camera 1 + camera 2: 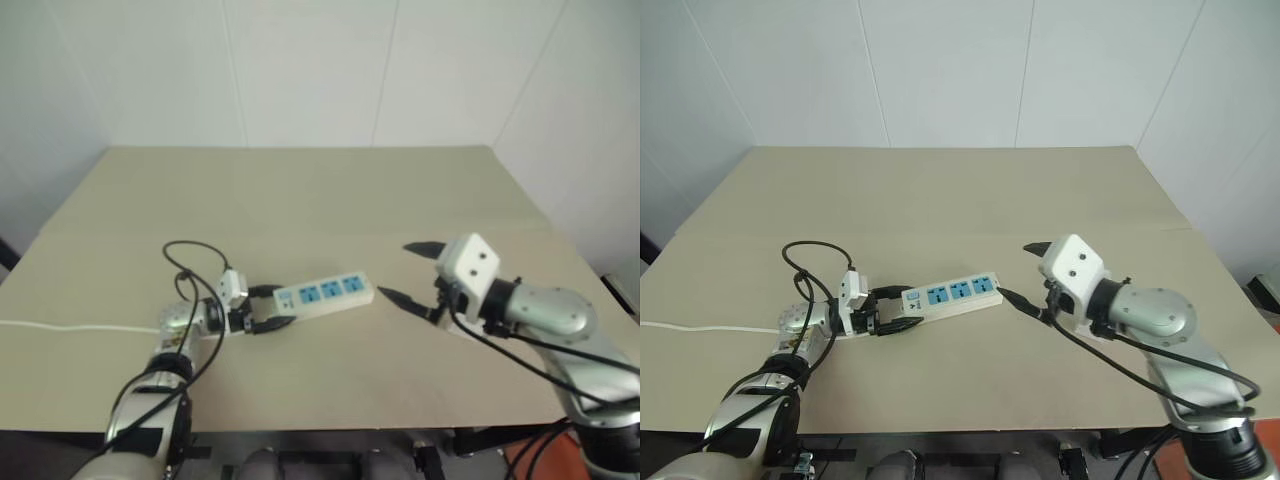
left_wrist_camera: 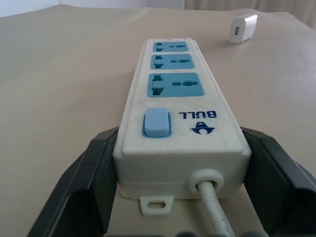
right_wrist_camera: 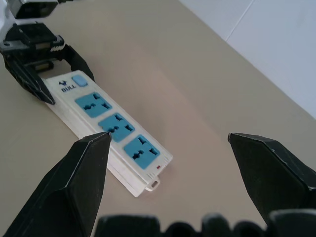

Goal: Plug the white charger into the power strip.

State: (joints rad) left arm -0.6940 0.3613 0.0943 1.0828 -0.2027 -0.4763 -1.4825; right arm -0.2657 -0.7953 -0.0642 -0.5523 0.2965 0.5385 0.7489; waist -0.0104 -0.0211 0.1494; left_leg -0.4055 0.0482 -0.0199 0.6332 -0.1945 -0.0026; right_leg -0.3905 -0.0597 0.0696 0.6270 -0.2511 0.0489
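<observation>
Left gripper (image 1: 268,308): near the tabletop's (image 1: 320,190) front-left corner, fingers closed on the switch end of the power strip (image 1: 324,293), gripping its sides.
Right gripper (image 1: 410,272): fully spread, holding nothing, raised off the strip's far end, toward the right edge.
Power strip: lying flat, left of centre, all three blue outlets vacant; cord (image 1: 60,326) trailing to the left edge.
White charger (image 2: 243,28): on the tabletop beyond the strip's far end, apart from it, ungrasped.
Progress: strip being steadied; charger pick-up and insertion both remain.
Containers: none present.
</observation>
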